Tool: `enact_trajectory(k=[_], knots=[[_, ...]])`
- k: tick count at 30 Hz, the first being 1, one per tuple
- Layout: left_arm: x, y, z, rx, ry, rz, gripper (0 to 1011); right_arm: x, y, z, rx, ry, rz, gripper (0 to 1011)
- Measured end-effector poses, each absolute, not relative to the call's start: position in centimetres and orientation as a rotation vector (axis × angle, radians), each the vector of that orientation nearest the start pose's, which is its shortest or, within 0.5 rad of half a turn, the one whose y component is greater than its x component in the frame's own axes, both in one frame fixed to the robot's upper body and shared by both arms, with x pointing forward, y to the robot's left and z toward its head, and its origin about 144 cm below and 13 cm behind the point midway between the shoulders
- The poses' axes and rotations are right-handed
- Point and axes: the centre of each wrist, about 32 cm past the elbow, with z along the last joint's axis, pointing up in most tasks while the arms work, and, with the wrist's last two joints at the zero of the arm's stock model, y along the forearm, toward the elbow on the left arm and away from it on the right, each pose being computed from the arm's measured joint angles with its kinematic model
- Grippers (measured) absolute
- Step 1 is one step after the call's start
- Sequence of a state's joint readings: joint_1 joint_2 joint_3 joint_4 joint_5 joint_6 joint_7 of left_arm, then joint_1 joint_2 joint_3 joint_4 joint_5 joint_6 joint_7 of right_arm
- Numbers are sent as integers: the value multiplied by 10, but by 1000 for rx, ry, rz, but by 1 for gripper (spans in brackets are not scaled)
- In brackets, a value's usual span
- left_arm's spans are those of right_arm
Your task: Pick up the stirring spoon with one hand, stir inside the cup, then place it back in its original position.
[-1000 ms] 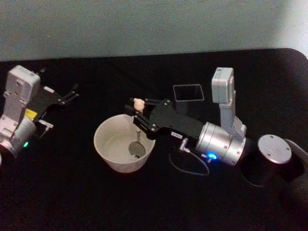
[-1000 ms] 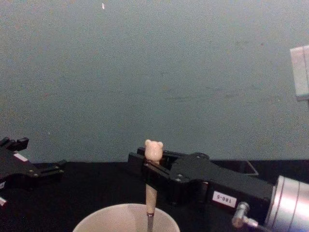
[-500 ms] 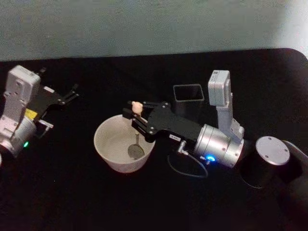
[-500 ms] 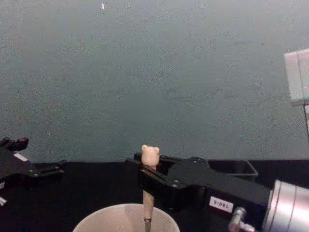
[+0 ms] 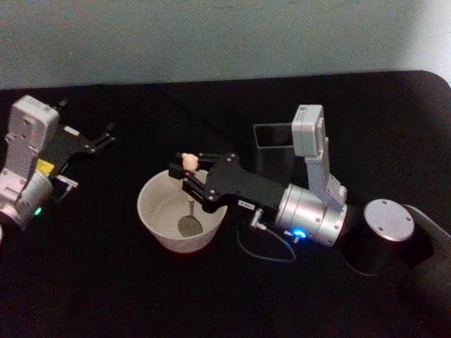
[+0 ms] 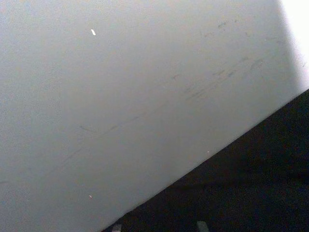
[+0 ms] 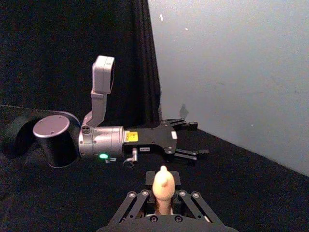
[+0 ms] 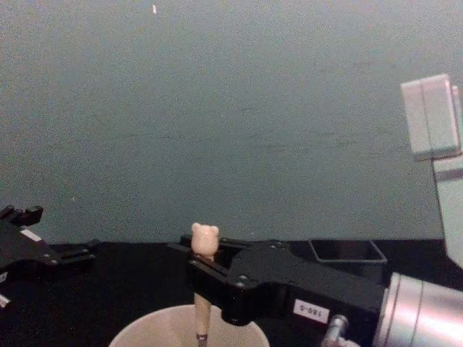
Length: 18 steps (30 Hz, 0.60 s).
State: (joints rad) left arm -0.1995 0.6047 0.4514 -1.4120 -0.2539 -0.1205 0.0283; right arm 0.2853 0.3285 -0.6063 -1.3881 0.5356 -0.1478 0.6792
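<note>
Black cloth covers the table (image 5: 127, 296) before a pale wall. Near the table's middle the stirring spoon (image 5: 189, 225) stands in the cup (image 5: 146, 201) with its metal bowl at the bottom. The right gripper (image 5: 184, 176) clamps its handle under the bear head. The holder (image 5: 271, 135) stands toward the far edge. The left gripper (image 5: 109, 135) rests by the left edge, fingers parted and holding nothing.

wood-handled stirring spoon (image 8: 205, 242); matt cream cup (image 5: 158, 220); black cloth table (image 5: 106, 282).
</note>
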Motion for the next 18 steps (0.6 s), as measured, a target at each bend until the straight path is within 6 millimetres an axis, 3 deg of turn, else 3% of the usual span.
enact_trajectory(k=[18], knots=[[489,310,1140,304,-285,1248,1001,511,-155,1133,100,42,-439,187]])
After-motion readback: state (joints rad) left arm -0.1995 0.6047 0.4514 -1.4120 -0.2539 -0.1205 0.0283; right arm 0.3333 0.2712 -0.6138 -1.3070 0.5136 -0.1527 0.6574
